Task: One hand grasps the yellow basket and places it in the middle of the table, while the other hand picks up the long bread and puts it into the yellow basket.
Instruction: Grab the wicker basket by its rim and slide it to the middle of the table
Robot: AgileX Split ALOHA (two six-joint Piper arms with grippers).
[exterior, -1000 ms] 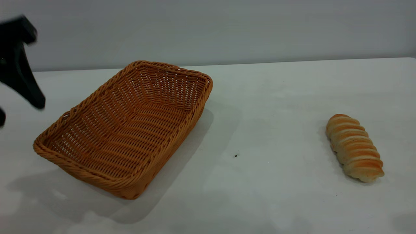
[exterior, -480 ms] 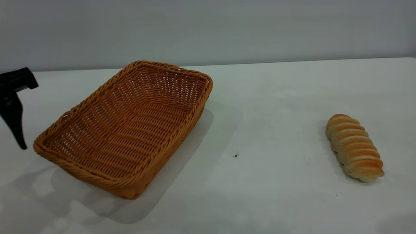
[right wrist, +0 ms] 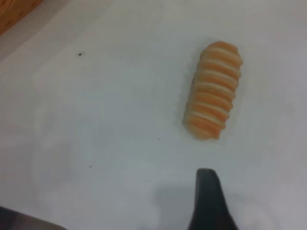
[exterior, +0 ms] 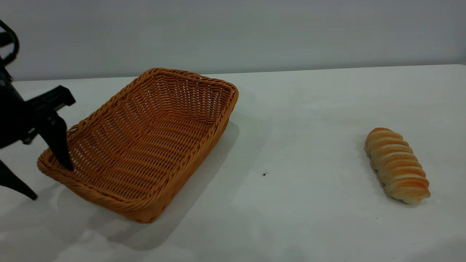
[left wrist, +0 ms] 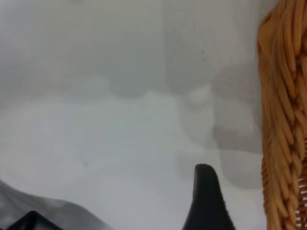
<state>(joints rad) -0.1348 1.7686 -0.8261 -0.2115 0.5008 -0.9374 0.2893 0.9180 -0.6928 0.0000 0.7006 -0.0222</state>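
Note:
The yellow basket [exterior: 145, 145] lies left of the table's middle, its long side running diagonally. My left gripper [exterior: 51, 182] is open at the basket's near left corner. Both fingers are still outside the rim. In the left wrist view one finger [left wrist: 206, 196] shows beside the braided rim [left wrist: 280, 120]. The long bread [exterior: 397, 165] lies alone at the right. In the right wrist view the bread [right wrist: 213, 91] lies beyond one black finger [right wrist: 207, 196], well apart from it; this gripper is open and empty.
The white table [exterior: 291, 109] has a small dark speck [exterior: 264, 174] between the basket and the bread. A grey wall runs behind the far edge. A corner of the basket [right wrist: 14, 12] shows at the edge of the right wrist view.
My left gripper came down from the upper left and moved right to the basket's near left corner, where both fingers are still outside the rim. Basket and bread have not moved.

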